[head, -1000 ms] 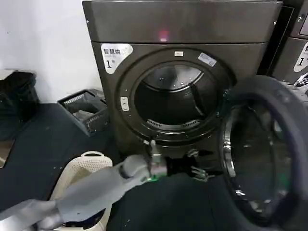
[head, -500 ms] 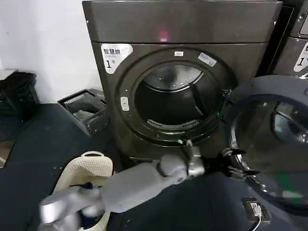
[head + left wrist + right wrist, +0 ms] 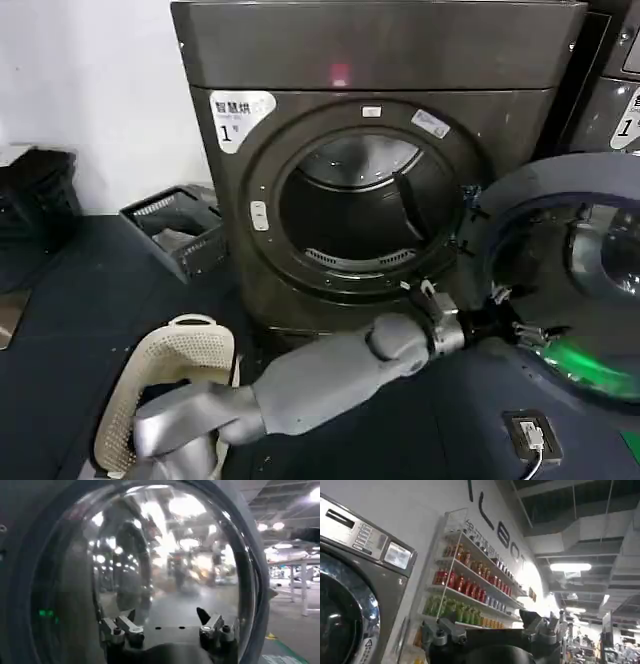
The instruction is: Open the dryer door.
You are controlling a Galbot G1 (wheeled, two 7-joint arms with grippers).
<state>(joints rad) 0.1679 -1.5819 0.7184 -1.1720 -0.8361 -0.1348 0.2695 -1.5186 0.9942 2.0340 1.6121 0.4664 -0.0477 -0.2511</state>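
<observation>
- Standing spread apart with nothing between them, the jaws of the left gripper (image 3: 527, 330) sit right at the inner face of the dryer door (image 3: 575, 200); in the left wrist view the fingertips (image 3: 202, 615) point at the glass, though I cannot tell if they touch it.
- The door is swung wide to the right of the dryer (image 3: 370, 150), leaving the drum mouth fully exposed.
- It should handle as a stiff, fairly heavy hinged piece, moving only along its arc.
- The domed glass looks slick, so fingers would likely slide; the dark plastic rim, on the side away from the hinge, seems the better place to push or hook.
- The right gripper (image 3: 495, 630) is held up off to the side beside the second machine (image 3: 355, 580), jaws parted and empty.
</observation>
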